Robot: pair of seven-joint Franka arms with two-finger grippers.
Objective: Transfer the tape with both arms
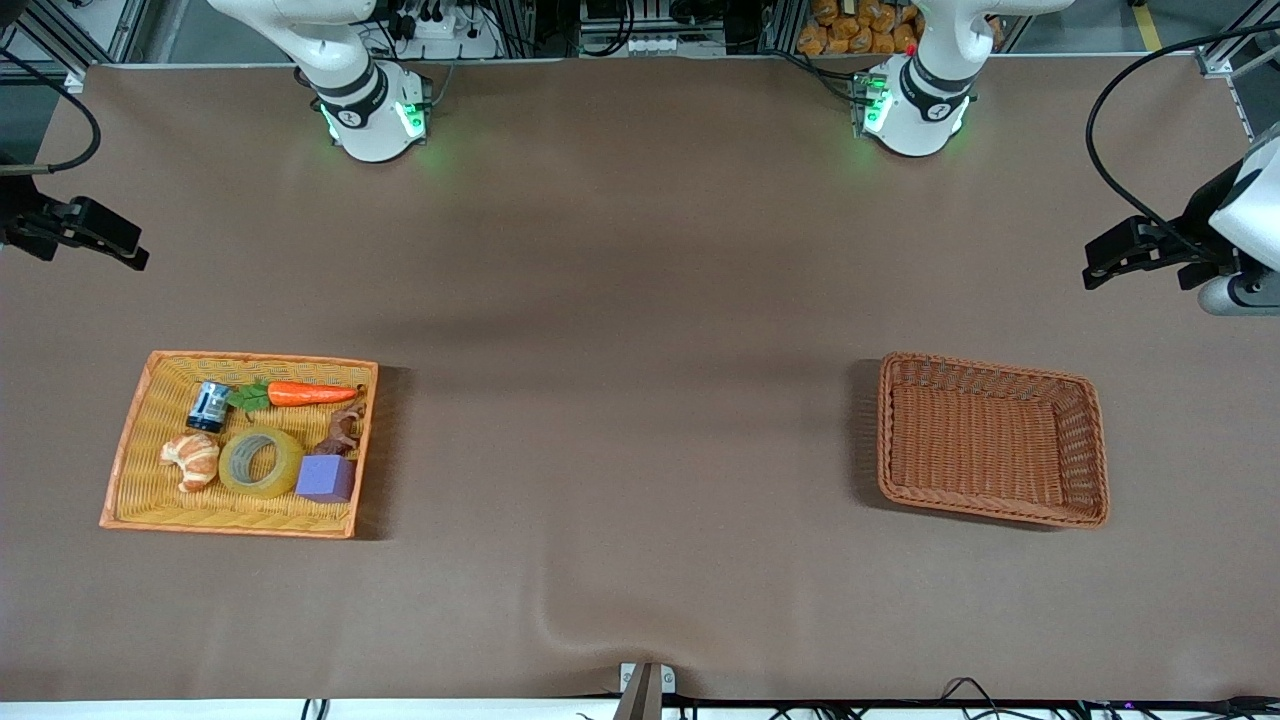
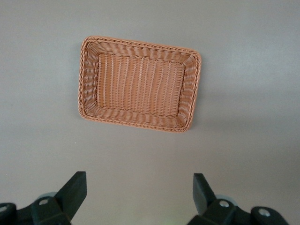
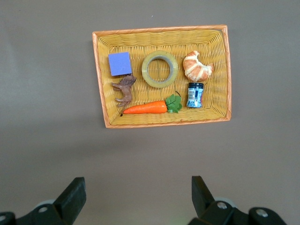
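Note:
The tape [image 1: 260,462], a yellowish translucent roll with a grey core, lies flat in the yellow basket [image 1: 128,445] between a croissant [image 1: 192,460] and a purple cube [image 1: 325,478]. It also shows in the right wrist view [image 3: 160,69]. My right gripper [image 1: 132,256] hangs high over the table at the right arm's end, open and empty [image 3: 138,183]. My left gripper [image 1: 1097,272] hangs high over the left arm's end, open and empty [image 2: 139,180]. Neither gripper touches anything.
The yellow basket also holds a carrot [image 1: 310,393], a small blue can [image 1: 208,407] and a brown animal toy [image 1: 343,430]. An empty brown wicker basket [image 1: 1096,440] stands at the left arm's end and shows in the left wrist view [image 2: 140,43]. Brown tabletop lies between the baskets.

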